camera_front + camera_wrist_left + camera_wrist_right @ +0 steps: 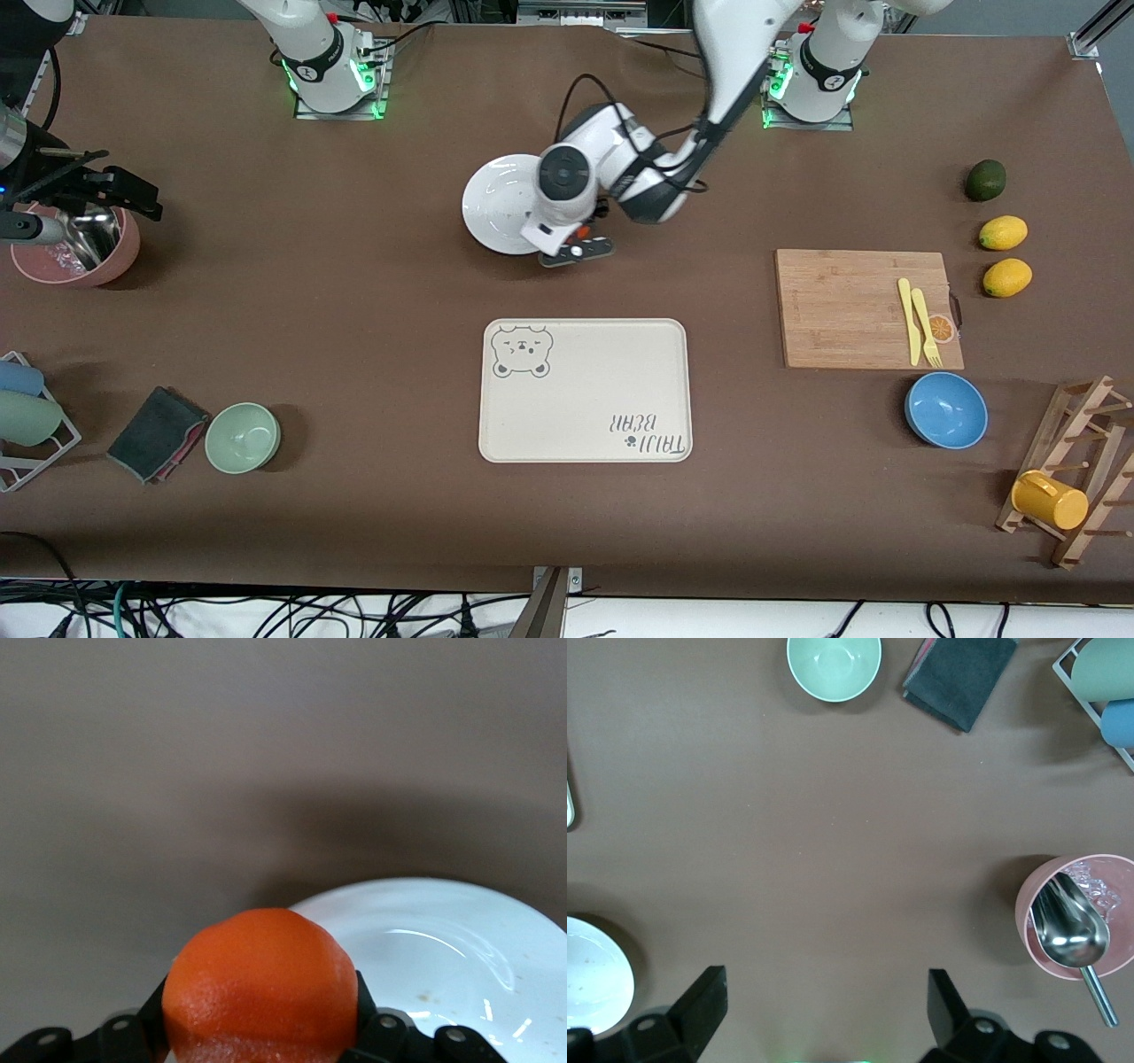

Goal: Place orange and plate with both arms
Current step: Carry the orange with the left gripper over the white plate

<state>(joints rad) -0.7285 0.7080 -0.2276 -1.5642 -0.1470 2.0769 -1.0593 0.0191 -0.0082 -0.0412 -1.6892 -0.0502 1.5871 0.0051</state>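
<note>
left wrist view: the orange [261, 988] is clamped between the fingers [372, 1014] of the left gripper [266, 1036], just beside the plate [443, 948]. front view: the left gripper [580, 239] is seen low at the plate [498, 204] edge, farther from the camera than the tray [585, 390]. right wrist view: the right gripper [824, 1005] is spread wide and empty above bare table, near the pink bowl [1076, 917] with its scoop [1072, 935].
</note>
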